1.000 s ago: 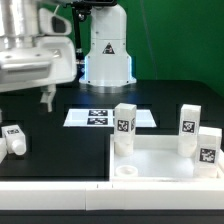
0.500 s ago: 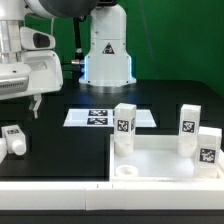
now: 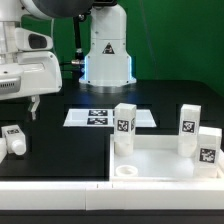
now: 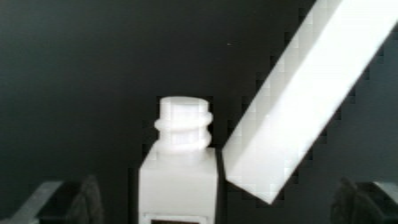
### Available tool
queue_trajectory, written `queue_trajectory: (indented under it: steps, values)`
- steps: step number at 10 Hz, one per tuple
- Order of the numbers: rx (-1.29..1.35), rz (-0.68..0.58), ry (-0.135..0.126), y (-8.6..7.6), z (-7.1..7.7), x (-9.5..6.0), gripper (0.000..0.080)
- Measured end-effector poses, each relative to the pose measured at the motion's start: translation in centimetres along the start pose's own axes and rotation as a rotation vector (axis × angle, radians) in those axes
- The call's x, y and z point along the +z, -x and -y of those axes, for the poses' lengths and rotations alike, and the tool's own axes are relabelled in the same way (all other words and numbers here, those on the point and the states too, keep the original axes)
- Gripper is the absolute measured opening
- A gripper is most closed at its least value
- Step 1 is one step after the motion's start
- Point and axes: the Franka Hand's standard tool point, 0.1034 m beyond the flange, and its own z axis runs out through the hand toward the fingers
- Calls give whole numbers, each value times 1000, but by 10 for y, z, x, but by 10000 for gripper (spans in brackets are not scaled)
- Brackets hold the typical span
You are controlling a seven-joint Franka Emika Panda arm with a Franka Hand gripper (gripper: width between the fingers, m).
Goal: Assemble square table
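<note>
Here, the white tray-like square table top (image 3: 165, 160) carries three tagged legs (image 3: 124, 128).

gripper (image 3: 33, 108) body and square table top (image 3: 160, 160) cut off at exterior view's edges

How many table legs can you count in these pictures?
4: three legs stand upright on the tabletop, at and; one lies on the table at the exterior view's left. Others may be hidden.
</note>
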Motion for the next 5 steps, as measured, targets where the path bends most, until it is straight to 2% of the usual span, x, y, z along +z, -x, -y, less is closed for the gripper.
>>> queue_trajectory:
  steps: [5]
  values:
    - [3, -11, 1, 1, -3, 4, 649]
